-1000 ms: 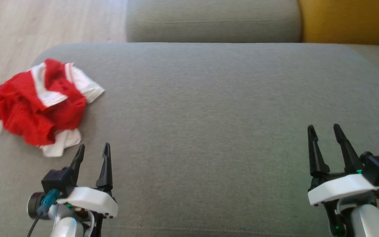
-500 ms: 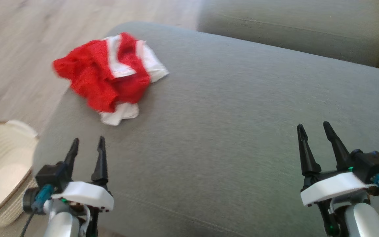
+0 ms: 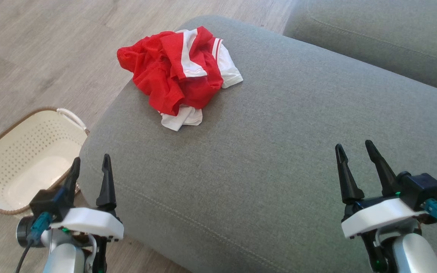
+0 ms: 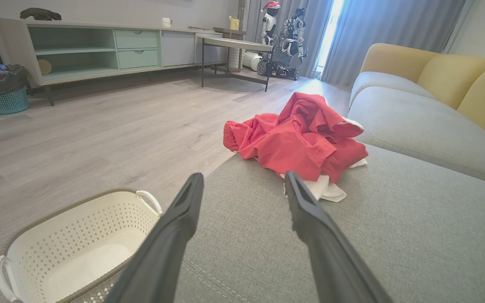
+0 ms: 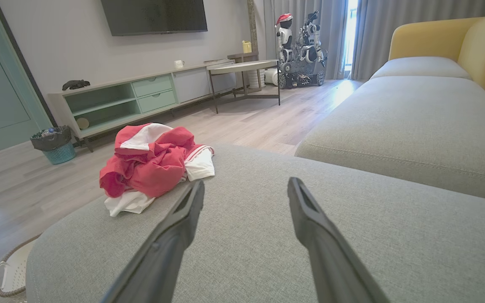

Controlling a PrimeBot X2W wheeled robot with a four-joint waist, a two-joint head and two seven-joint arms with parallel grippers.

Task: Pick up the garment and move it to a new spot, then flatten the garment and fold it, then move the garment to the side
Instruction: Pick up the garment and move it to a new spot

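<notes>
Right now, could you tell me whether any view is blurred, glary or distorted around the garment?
Head view: sharp and evenly lit, the garment casting a faint shadow on the grey cushion. Left wrist view: wide-angle stretching at the edges, window blown out, garment crisp. Right wrist view: same window glare, garment in focus.

Garment (image 3: 180, 72): thin crinkly cloth; sofa cushion (image 3: 279, 151): matt woven fabric; basket (image 3: 25, 151): perforated plastic w/ woven rim.

Living room: sofa (image 5: 415, 109), television (image 5: 154, 16)
</notes>
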